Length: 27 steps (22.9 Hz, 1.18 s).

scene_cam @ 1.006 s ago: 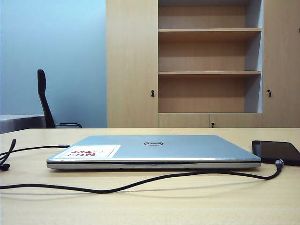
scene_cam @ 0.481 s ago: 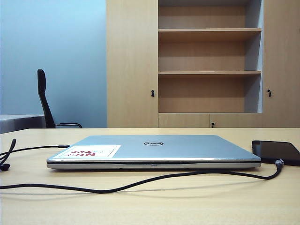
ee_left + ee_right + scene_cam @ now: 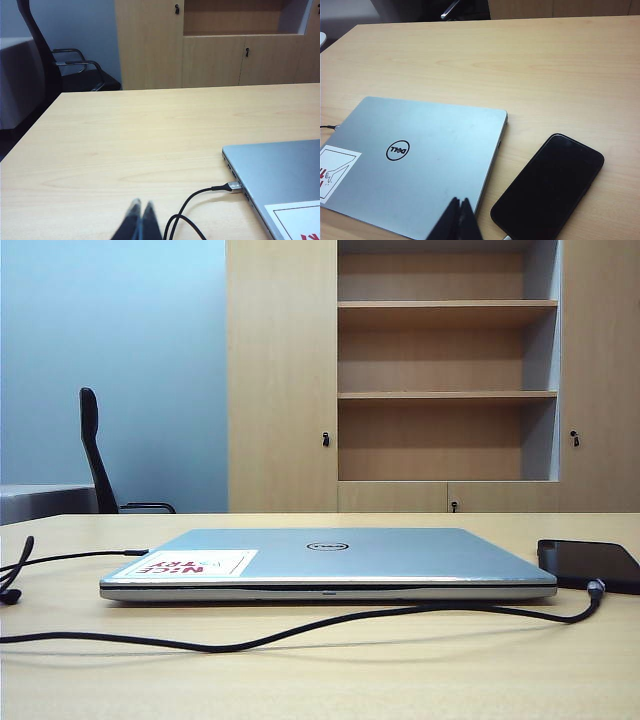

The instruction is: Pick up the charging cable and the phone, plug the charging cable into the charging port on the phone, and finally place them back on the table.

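Here a wide beige worktop [image 3: 420,680] carries a closed silver laptop [image 3: 330,562]. Just right of it lies the black phone [image 3: 590,564], flat, with the black cable [image 3: 300,630] plugged into its near edge. Left end effector [image 3: 139,220] hangs pinched together near the laptop's left side; right end effector [image 3: 458,217], likewise empty, over its right corner.
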### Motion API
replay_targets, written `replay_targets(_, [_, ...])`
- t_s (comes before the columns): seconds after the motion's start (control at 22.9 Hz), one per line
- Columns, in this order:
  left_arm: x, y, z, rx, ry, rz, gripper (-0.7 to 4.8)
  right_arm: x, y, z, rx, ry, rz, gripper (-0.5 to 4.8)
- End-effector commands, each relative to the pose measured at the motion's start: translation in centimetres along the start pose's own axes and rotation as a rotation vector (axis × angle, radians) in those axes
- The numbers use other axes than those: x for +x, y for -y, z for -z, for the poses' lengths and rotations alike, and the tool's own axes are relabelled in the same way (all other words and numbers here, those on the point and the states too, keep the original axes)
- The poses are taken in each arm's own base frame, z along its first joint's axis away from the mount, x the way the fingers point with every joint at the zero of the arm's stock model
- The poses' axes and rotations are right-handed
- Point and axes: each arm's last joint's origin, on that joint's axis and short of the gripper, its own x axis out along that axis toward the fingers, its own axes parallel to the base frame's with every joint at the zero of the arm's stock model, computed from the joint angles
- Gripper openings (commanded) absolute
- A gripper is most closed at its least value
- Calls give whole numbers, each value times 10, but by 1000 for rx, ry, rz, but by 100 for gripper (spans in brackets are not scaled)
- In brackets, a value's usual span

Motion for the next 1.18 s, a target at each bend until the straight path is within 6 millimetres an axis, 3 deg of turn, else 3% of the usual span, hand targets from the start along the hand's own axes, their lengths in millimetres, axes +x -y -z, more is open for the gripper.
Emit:
replay_targets(0.04, [0, 0, -1, 2, 10, 1, -5, -1, -1, -3, -7, 23, -4, -1])
replay_targets(0.18, [0, 0, -1, 2, 10, 1, -5, -1, 3, -1, -18, 51, 87, -1])
replay_targets(0.26, [0, 0, -1, 2, 10, 0, -5, -6, 10, 7, -29, 173, 310, -1])
replay_targets(0.44, [0, 0, -1, 2, 10, 1, -5, -15, 15, 49, -93, 409, 478, -1])
replay_targets(0.79, [0, 0, -1, 2, 10, 1, -5, -12, 17, 99, -110, 514, 448, -1])
replay_targets(1.18, [0, 0, -1, 2, 10, 1, -5, -8, 18, 109, -114, 483, 422, -1])
